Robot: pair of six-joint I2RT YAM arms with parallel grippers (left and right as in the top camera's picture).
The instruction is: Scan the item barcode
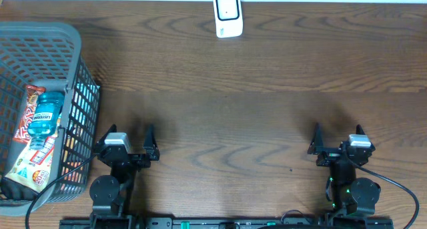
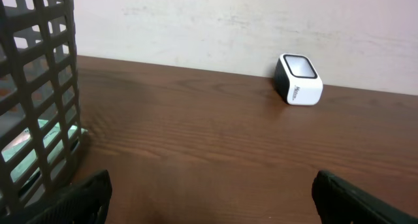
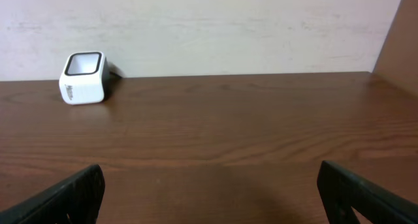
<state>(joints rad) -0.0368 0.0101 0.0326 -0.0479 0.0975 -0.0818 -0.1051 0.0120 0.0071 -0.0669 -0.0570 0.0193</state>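
Pickup is not yet begun: the blue bottle point(image 1: 47, 114) and snack packets point(image 1: 30, 159) lie in the grey basket point(image 1: 79, 55) at left, the scanner point(image 1: 228, 14) far centre on the surface point(image 1: 233, 122). Your left hand point(image 1: 129, 133) and right hand point(image 1: 338, 133) sit near, fingers apart and empty. You'd likely send the left one into the basket first.

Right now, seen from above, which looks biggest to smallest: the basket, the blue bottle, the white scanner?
1. basket: largest by far.
2. blue bottle: somewhat bigger than the scanner.
3. white scanner: smallest.
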